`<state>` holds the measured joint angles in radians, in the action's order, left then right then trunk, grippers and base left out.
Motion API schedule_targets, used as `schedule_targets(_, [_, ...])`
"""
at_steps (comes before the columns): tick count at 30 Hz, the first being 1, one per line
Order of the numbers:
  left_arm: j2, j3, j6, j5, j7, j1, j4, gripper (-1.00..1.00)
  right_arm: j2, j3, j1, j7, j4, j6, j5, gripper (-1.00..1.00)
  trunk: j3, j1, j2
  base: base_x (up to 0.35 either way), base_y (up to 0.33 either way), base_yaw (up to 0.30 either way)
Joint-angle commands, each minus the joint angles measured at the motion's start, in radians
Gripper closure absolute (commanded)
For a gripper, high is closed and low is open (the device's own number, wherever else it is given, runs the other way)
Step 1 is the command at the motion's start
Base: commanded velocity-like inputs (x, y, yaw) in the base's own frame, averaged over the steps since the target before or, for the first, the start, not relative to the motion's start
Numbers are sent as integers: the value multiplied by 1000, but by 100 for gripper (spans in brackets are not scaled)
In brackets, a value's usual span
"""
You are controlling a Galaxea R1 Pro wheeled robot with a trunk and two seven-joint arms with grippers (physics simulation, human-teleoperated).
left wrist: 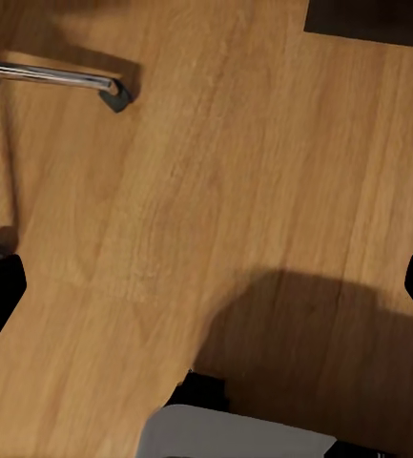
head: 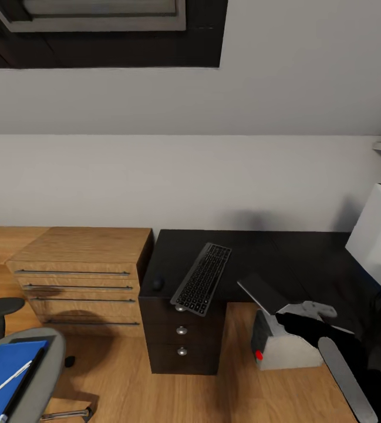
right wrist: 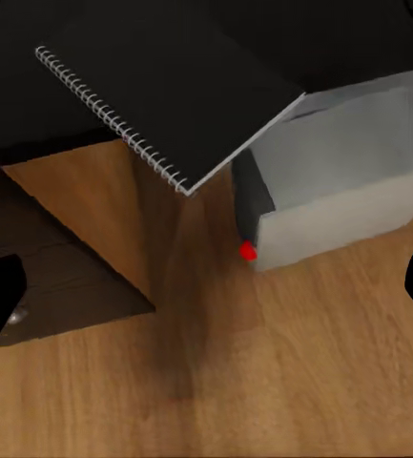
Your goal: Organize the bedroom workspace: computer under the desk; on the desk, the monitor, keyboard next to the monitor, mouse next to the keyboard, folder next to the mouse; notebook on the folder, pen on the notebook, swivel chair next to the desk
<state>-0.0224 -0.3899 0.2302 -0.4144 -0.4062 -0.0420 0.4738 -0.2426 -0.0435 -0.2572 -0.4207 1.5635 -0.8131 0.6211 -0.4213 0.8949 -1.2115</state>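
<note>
One keyboard [head: 201,278] lies on the dark desk [head: 284,252], long axis running near-left to far-right, near end overhanging the drawers. One mouse [head: 157,284] sits just left of it. One notebook [right wrist: 168,91] tilts over the desk edge above the grey computer [right wrist: 344,181]. One blue folder [head: 2,370] with a pen [head: 5,382] rests on the chair [head: 37,382], near left. Both claws wide open, holding nothing.
</note>
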Motion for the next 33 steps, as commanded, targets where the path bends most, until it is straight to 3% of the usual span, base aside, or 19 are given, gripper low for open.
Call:
schedule_targets(1, [1, -8, 12, -11, -6, -1, 0, -100, -1, 5, -1, -10, 2, 1, 12, -100, -1, 0, -1, -113, -78, -27])
schedule_targets(2, [1, -8, 41, -12, -6, -1, -1, -100, 0, 30, -1, -12, 5, 27, 16, -100, -1, 0, -1, -195, -223, -201])
schedule_targets(6, [1, -8, 46, -12, -6, -1, -6, -100, -1, 36, -1, -13, 5, 34, 12, -100, 0, 0, -1, -162, -256, -228])
schedule_targets(13, [1, -9, 50, -11, -6, -1, -23, -100, 3, 84, -1, -20, 2, 70, -64, -100, 1, 0, -1, -35, -84, -109])
schedule_targets(20, [5, -7, 60, -11, -10, -1, -25, -100, 6, 92, -1, -20, 1, 92, -110, -100, 1, 0, -1, -5, -13, -16])
schedule_targets(29, [15, -4, 93, -14, -14, -1, -25, -100, 6, 94, -1, -21, -5, 103, -116, -100, 1, 0, -1, 0, -1, -1])
schedule_targets(33, [22, 1, 163, -15, -16, -1, -23, -100, 6, 95, -1, -20, -43, 142, -117, -100, 1, 0, -1, 0, 0, -7])
